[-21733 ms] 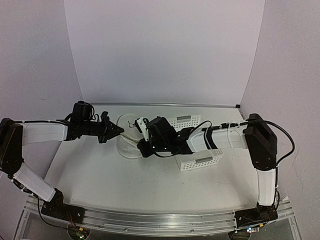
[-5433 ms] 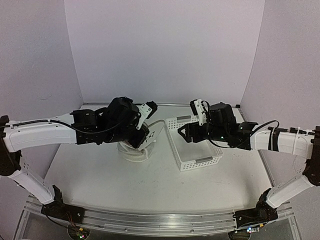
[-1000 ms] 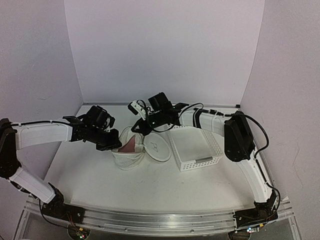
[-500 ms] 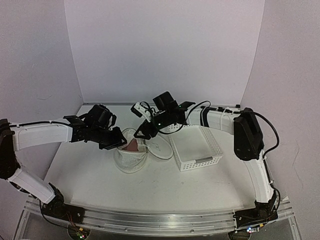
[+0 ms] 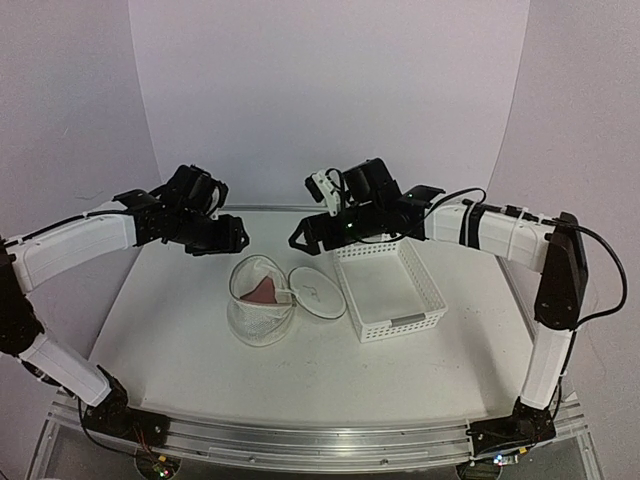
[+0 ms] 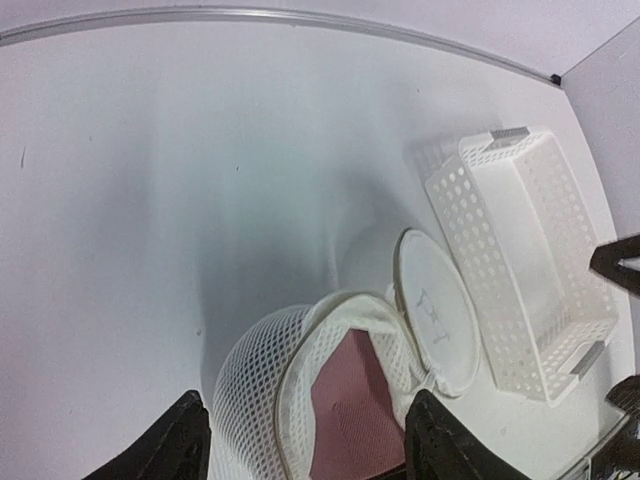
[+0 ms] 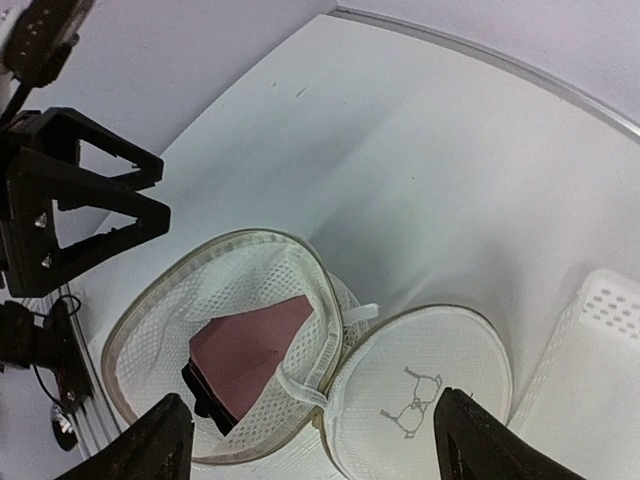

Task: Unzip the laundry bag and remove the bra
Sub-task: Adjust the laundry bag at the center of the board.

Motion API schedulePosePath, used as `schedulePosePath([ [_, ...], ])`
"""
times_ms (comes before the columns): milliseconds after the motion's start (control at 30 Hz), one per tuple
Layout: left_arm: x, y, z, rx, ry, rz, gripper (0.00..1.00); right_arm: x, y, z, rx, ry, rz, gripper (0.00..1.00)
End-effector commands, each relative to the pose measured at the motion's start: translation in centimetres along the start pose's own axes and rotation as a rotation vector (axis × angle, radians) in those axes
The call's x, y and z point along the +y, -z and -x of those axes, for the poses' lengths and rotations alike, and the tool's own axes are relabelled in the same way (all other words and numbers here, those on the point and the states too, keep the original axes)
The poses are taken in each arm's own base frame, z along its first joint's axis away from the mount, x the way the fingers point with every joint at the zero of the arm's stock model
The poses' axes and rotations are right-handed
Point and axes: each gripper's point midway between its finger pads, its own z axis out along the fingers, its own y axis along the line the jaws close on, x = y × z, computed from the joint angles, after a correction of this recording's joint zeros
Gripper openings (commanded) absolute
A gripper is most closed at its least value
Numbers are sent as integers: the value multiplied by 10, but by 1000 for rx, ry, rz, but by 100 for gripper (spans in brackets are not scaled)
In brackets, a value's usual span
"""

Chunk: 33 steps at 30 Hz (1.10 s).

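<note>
Left gripper [image 5: 240, 239] and right gripper [image 5: 302, 243] hang released and empty above the tabletop [image 5: 170, 325], far of the open laundry bag [image 5: 255, 320]; the bra [image 5: 263, 292] lies inside.

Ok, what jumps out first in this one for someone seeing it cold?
The laundry bag stands open mid-table, its round lid flopped beside the white basket, with the bra showing pink inside. The left gripper and right gripper hang open and empty above it, one each side.
</note>
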Motion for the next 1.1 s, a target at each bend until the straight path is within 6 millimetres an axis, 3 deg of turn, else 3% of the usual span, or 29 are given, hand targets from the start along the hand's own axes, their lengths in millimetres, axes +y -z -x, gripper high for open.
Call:
schedulePosePath([
  [0,-15,-13,15,46,-197,-28,68,5,10,4,-64,-240,-41,84],
  [167,-28,-38,12,138,-336,-63,76,15,0,-12,-70,-411,16,88],
  [467,-25,-68,19,171,-417,-31,77,21,-15,-38,-62,-658,52,92],
  [567,-15,-78,16,194,-438,3,77,21,-20,-44,-47,-717,48,92],
  [700,-14,-91,5,241,-436,-35,72,27,-27,-48,-28,-763,78,95],
  [1067,-9,-98,-21,323,-436,-92,60,36,-49,-71,44,-848,91,96],
])
